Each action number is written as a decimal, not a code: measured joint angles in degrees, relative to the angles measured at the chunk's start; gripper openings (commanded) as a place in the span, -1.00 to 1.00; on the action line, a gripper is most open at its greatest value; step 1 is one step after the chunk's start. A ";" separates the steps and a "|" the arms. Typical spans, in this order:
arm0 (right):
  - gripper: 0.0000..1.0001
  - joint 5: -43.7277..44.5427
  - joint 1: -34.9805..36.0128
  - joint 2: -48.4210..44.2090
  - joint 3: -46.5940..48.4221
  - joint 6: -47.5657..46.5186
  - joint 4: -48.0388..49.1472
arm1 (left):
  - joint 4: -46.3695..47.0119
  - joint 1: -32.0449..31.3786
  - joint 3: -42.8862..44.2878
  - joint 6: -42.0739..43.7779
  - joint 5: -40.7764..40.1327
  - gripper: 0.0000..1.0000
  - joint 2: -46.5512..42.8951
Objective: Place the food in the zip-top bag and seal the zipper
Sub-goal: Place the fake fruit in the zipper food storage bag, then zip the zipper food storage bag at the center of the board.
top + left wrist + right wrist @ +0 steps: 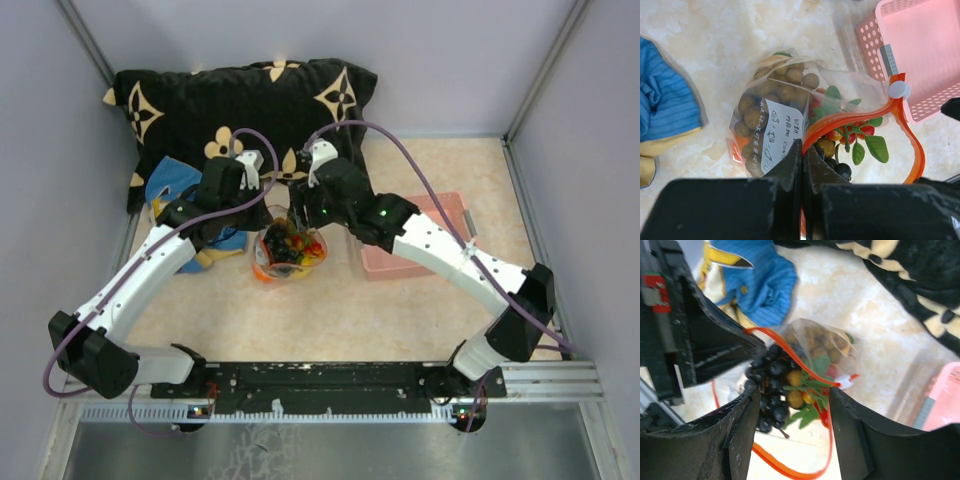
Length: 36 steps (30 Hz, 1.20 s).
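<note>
Filling apparently done: left tool point(801, 149) clamps the zipper point(910, 137) at the zip-top bag's point(782, 127) ten o'clock, right tool point(795, 394) open over the food point(771, 374); next, pinch zipper shut.

I see a cream, marbly table point(300, 330) with plain pale grey walls point(450, 60) around it. A big black pillow point(230, 100) with cream flowers lies at the back. A blue cloth point(172, 188) lies just in front of it, and a pink basket point(450, 215) sits on the right.
</note>
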 measured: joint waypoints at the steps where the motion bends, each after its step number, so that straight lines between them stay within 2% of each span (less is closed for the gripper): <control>1: 0.15 0.72 0.00 0.00 0.72 -0.55 -1.66 | 0.00 0.00 0.00 0.00 0.00 -1.00 0.00; 8: 0.08 5.51 -0.02 0.55 -0.57 -2.21 -9.42 | 0.00 0.00 0.00 0.02 0.00 -1.00 0.00; 12: -0.38 7.69 -0.02 2.75 -2.01 -2.05 -10.88 | -0.02 0.00 0.00 0.07 0.02 -1.00 0.00; 16: -1.00 9.35 -0.44 4.68 -2.25 -2.14 -11.54 | -0.07 0.00 0.00 0.17 0.02 -1.00 0.00; 19: -1.00 9.55 -1.05 4.72 -1.84 -2.27 -12.11 | -0.11 0.00 0.00 0.42 0.07 -0.95 0.00; 22: -1.00 9.62 -1.27 4.81 0.83 -2.12 -14.67 | -0.24 0.00 0.00 0.81 0.15 -0.73 0.00; 27: -1.00 8.96 -1.42 4.70 8.44 0.11 -17.40 | -1.09 0.00 0.15 1.70 0.17 -0.06 -0.87; 31: -1.00 8.66 -1.42 4.35 9.81 2.36 -17.90 | -1.95 0.00 0.96 2.16 0.55 0.36 -2.97; 33: -1.00 8.61 -1.42 4.44 9.77 3.48 -18.86 | -2.10 0.00 1.09 1.97 1.14 0.47 -4.70; 36: -1.00 8.63 -1.51 4.46 9.77 5.42 -19.26 | -3.06 -0.02 1.09 0.83 1.95 0.51 -7.34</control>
